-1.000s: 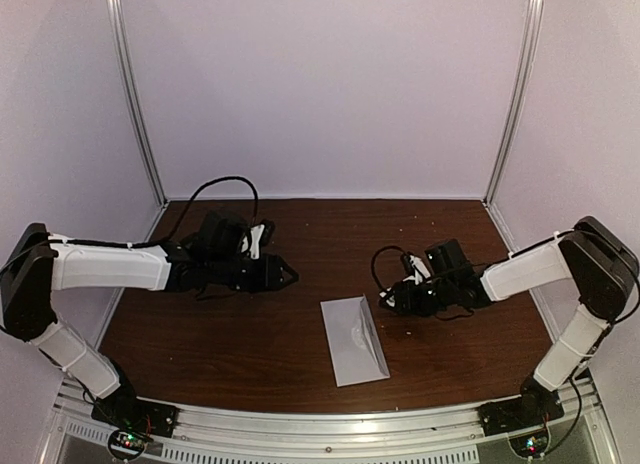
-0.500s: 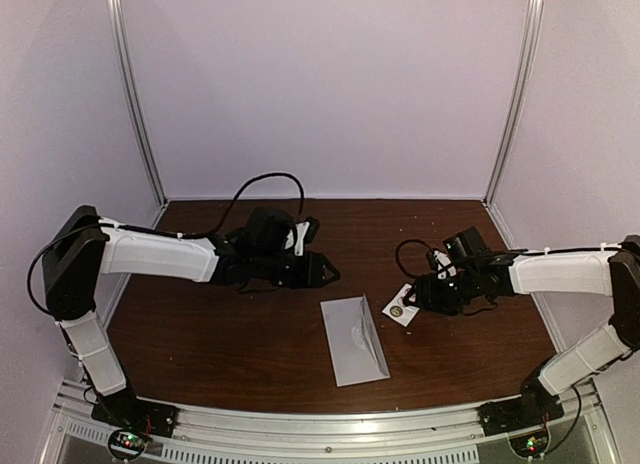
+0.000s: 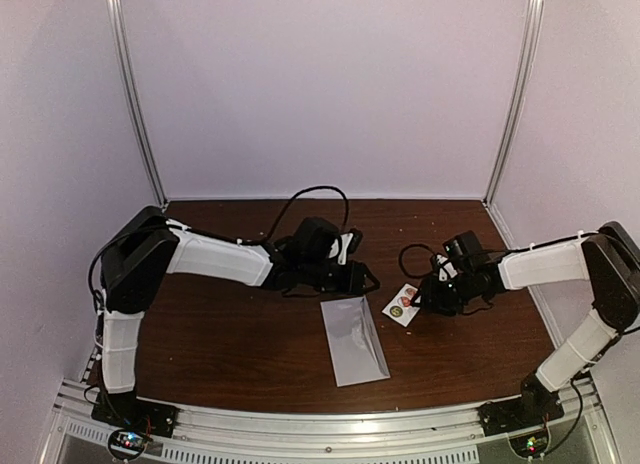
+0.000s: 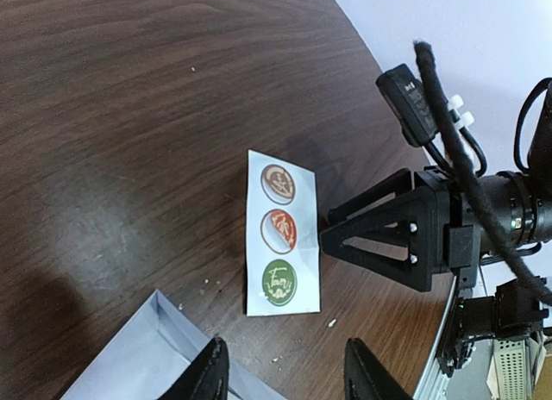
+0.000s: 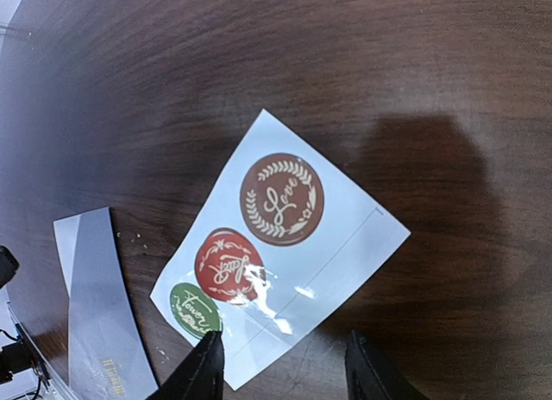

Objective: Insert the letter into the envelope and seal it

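Near bench [image 3: 230, 354] centre, envelope [image 3: 355, 341] lay flat, long axis near-to-far, slightly slanted. Left hand [image 3: 370, 281] hovered just beyond envelope's far end, fingers partly apart, empty; nearer of two. Right hand [image 3: 420, 302] hung over sticker card [image 3: 402, 304] just right of envelope, fingers apart, nothing gripped.

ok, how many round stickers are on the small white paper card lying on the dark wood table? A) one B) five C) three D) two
C: the small white paper card carries three in a row: a brown sticker, a red sticker and a green sticker.
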